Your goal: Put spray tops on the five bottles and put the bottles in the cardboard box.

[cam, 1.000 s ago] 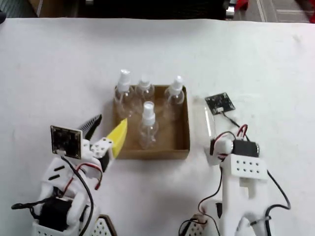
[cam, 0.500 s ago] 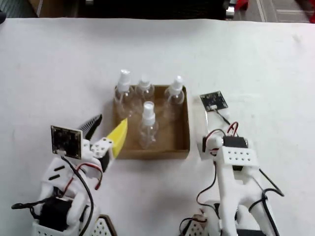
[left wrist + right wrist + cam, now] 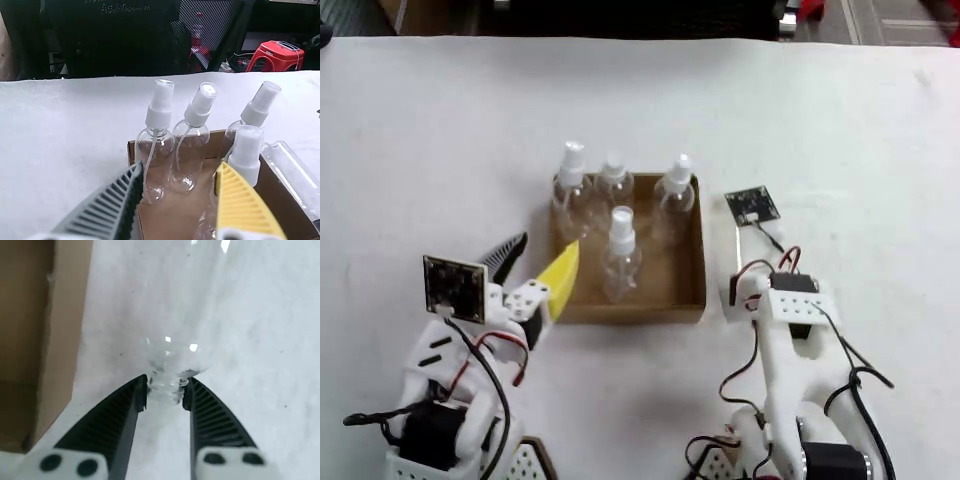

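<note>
Now the right pincer (image 3: 165,390) has slid closer to the cardboard box (image 3: 55,315) beside it, clamped on the threaded neck of the uncapped bottle (image 3: 175,310). The bottle is clear smooth plastic, lying just ahead and lacking its top. Left pincer (image 3: 178,170) has its ribbed jaws apart; beyond it, four capped bottles (image 3: 160,145) stand boxed.

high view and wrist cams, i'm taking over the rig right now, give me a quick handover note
Left end effector: open, empty, hovering by the near left corner of the cardboard box.
Right end effector: closed on the neck of the fifth bottle, which lies uncapped on the table right of the box.
Done: four capped bottles stand in the box.
Left: cap the fifth bottle, then box it.
</note>
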Action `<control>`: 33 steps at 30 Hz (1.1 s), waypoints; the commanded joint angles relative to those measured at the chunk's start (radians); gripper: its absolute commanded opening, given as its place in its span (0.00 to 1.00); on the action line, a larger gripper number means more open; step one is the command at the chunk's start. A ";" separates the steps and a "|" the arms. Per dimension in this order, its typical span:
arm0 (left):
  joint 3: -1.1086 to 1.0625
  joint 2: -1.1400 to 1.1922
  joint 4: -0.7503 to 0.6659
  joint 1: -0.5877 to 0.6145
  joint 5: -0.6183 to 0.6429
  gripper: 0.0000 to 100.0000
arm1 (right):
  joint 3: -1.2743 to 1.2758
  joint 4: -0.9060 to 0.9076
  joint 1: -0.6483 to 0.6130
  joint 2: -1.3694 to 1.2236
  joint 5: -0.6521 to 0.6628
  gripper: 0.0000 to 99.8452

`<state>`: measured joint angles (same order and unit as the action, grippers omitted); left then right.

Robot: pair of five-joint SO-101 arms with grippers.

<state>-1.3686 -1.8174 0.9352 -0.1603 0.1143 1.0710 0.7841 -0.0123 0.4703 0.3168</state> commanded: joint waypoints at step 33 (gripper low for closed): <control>-0.029 -0.012 -0.051 -0.012 0.005 0.22 | -0.839 0.943 0.343 0.062 0.692 0.02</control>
<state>-1.4039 -1.8159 0.9091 -0.1603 0.1143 0.3805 1.6939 0.1995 0.6805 0.9030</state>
